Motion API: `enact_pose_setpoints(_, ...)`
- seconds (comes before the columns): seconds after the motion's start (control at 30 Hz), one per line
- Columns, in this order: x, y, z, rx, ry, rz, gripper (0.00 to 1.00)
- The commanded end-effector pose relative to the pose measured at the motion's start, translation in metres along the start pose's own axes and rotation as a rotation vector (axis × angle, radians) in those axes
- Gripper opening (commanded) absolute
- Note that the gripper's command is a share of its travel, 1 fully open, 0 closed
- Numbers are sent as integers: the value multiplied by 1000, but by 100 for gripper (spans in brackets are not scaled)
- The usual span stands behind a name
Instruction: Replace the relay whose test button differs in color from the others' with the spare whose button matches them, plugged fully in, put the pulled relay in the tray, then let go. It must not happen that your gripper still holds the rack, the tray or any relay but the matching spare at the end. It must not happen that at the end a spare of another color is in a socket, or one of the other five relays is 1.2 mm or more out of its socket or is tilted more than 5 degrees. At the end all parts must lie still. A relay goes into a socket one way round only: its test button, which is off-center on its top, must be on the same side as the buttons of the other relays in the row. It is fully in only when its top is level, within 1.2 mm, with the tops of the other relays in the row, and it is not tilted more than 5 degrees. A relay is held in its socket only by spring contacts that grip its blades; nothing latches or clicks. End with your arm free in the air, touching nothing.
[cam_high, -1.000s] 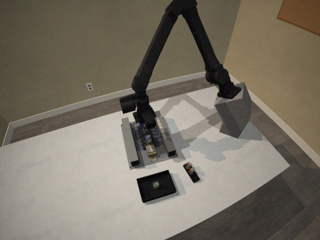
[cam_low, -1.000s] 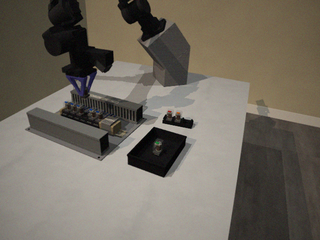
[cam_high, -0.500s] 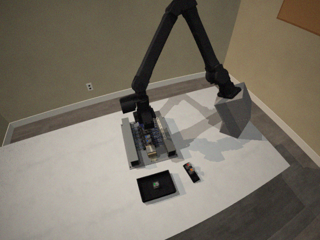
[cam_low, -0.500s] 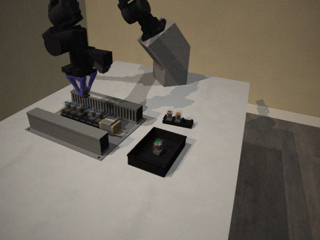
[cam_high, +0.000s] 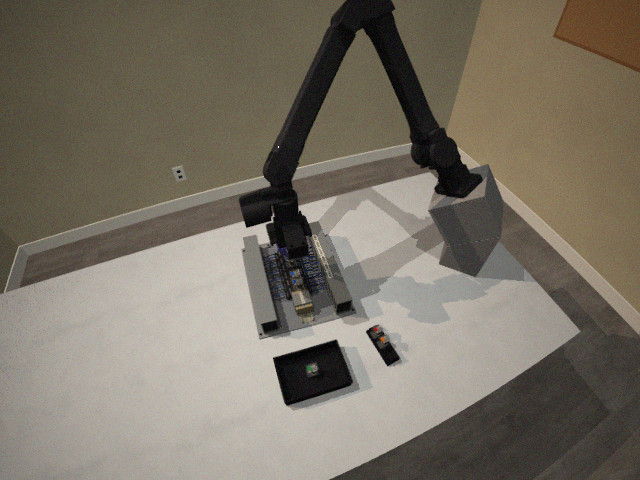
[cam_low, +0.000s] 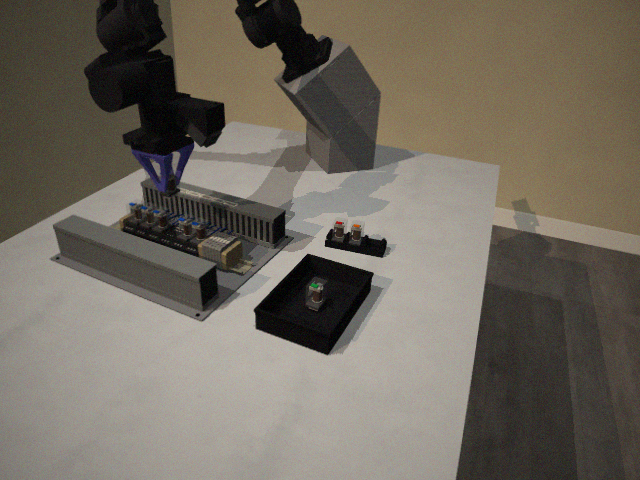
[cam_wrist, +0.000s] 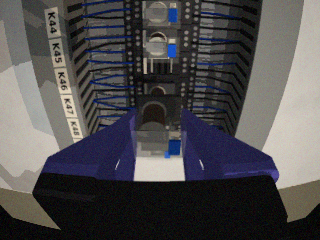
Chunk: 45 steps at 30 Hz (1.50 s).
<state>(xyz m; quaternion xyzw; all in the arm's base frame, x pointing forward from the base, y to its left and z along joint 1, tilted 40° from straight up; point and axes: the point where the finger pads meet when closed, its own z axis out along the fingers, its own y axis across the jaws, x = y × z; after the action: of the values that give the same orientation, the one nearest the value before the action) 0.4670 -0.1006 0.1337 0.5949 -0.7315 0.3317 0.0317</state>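
Note:
My gripper (cam_low: 168, 192) (cam_wrist: 159, 117) is shut on a clear relay with a blue button (cam_wrist: 157, 134), held upright above the socket row. Its button is on the right in the wrist view, the same side as the row's buttons. Seated blue-button relays (cam_high: 294, 276) (cam_low: 200, 230) (cam_wrist: 158, 44) stand in the row, with a gap between them in the exterior view. The held relay's blades are not visible. The pulled green-button relay (cam_high: 312, 369) (cam_low: 315, 295) stands in the black tray (cam_high: 330, 361) (cam_low: 292, 330). The top view hides the fingertips behind the arm.
Grey wire ducts (cam_high: 260, 289) (cam_low: 134, 258) flank the row. A terminal block (cam_high: 301, 298) (cam_low: 214, 248) ends it. The black spare holder (cam_high: 390, 356) (cam_low: 376, 247) bears a red-button relay (cam_high: 376, 330) (cam_low: 339, 230) and an orange-button relay (cam_high: 384, 341) (cam_low: 356, 234).

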Motion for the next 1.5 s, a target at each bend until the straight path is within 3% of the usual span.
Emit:
enact_pose_setpoints(0.0,5,-30,-28,68,-12,25,0)
enact_pose_setpoints(0.43,5,-30,-27,67,-12,23,0)
enact_pose_setpoints(0.73,8,-29,1,53,-5,24,0)
enact_pose_setpoints(1.47,-2,-31,-3,65,-14,14,0)
